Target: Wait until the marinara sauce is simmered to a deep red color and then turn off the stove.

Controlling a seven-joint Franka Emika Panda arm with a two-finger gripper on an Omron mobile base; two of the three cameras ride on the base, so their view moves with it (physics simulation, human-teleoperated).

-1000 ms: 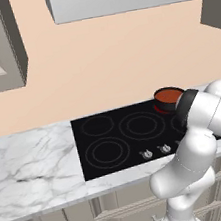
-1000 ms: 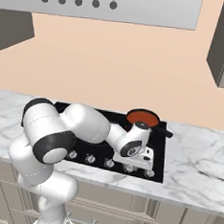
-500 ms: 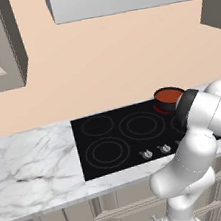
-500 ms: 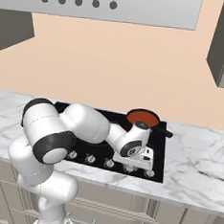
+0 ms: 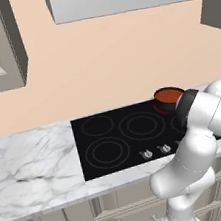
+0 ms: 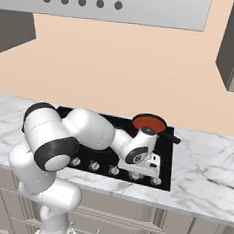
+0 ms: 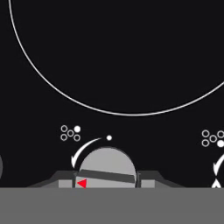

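Deep red marinara sauce [image 6: 149, 123] in the pot at 1 o'clock on the stove [image 5: 112, 137], so waiting judged over; fingers [image 7: 75, 180] set apart, flanking the silver knob [image 7: 107, 165] at 6 o'clock; next, closing and twisting off.

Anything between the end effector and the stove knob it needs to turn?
Nothing visible. In the hand view the silver knob sits right at the end effector, with a finger tip at each side. Bare black stove glass lies beyond. The marinara sauce pot stands behind, at the back.
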